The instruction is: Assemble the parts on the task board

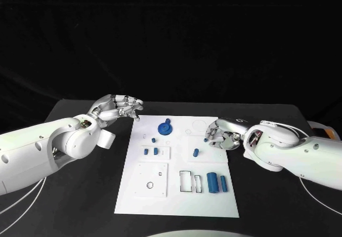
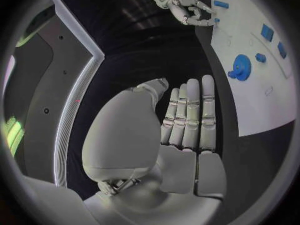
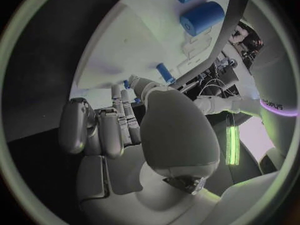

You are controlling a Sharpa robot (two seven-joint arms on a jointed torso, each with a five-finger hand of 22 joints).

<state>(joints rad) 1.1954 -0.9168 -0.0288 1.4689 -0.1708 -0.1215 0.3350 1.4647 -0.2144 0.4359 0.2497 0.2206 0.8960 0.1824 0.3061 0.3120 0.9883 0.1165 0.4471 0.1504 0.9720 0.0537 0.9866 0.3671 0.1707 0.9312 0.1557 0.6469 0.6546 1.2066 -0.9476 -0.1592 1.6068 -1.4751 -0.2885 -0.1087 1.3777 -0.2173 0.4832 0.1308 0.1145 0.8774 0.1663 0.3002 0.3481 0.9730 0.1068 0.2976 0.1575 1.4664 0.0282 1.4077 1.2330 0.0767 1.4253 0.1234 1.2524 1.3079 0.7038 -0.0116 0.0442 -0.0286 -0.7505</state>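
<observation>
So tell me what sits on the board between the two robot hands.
In the head view, a round blue part lies between the left robot hand and right robot hand.

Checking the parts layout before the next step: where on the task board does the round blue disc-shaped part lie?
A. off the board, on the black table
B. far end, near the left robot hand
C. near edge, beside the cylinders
B: the head view shows the round blue part at the far end of the task board, close to the left robot hand.

Dark letters that look like "SHARPA" stand on the robot's white arm casing (image 3: pixel 273 105); no other text is legible
</observation>
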